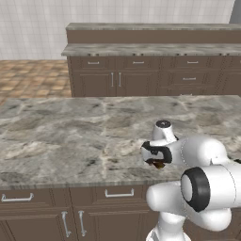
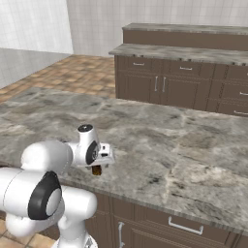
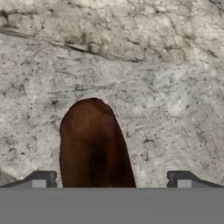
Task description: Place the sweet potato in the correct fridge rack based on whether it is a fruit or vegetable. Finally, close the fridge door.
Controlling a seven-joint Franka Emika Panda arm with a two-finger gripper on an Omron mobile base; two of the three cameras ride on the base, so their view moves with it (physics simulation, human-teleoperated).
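The sweet potato (image 3: 94, 144) is a dark brown tapered lump lying on the marbled grey counter (image 1: 70, 136). In the hand view it lies between the two finger tips, which stand wide apart on either side without touching it. My gripper (image 3: 111, 180) is open and points down right over it. From the left base view the sweet potato (image 1: 158, 164) peeks out under the hand near the counter's front edge. It shows as a small brown bit (image 2: 97, 170) below the gripper (image 2: 98, 164) in the right base view. The fridge rack and the fridge door are out of view.
A second run of brown cabinets with a raised stone top (image 1: 141, 75) stands behind the counter across a strip of floor. Tiled floor (image 2: 82, 70) lies to the left. Drawers and doors (image 1: 113, 207) sit below the counter's front edge.
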